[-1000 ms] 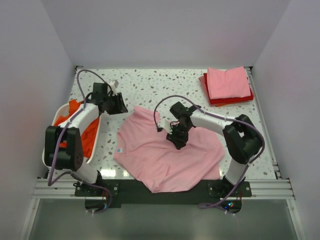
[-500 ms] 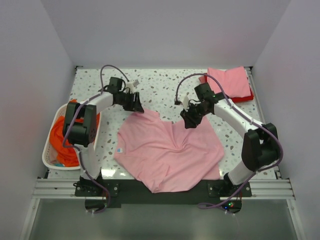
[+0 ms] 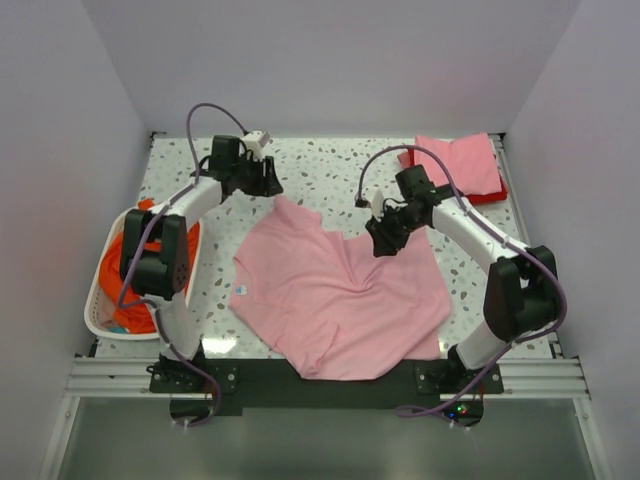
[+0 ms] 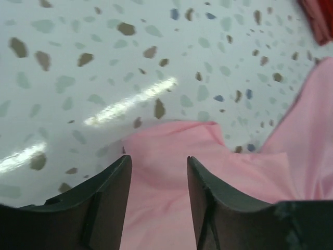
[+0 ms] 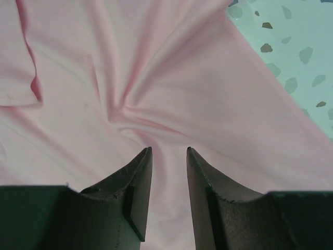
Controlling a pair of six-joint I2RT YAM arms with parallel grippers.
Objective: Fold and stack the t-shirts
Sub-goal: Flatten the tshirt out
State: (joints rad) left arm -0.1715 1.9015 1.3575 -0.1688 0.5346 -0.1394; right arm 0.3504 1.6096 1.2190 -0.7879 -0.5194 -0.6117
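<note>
Left gripper (image 4: 157,161) has shifted to the soft pink shirt's (image 3: 330,300) pointed far corner, right gripper (image 5: 169,151) stays over its puckered folds, both with fingers apart.

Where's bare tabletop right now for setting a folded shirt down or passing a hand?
Best: the far strip of table between the left gripper and the folded stack. A narrow lane runs between the basket and the spread pink shirt. Crowded: centre and near edge, covered by that shirt.
</note>
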